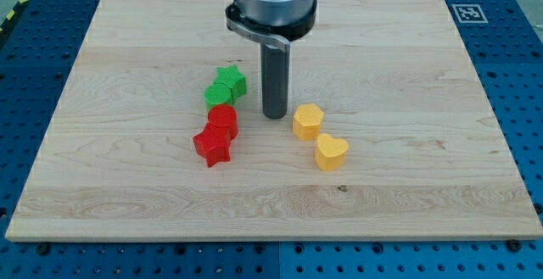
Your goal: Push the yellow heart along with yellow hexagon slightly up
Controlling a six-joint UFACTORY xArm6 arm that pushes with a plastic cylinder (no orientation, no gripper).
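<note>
The yellow hexagon (308, 121) lies near the board's middle. The yellow heart (331, 152) touches it just below and to the right. My tip (273, 114) rests on the board a short gap to the left of the yellow hexagon, slightly above its centre, and to the right of the green blocks. It touches no block.
A green star (231, 80) and a green block (217, 94) sit left of the tip. Below them are a red cylinder (223, 119) and a red star (212, 147), touching. The wooden board (407, 211) lies on a blue pegboard table. A fiducial tag (467, 13) marks the top right corner.
</note>
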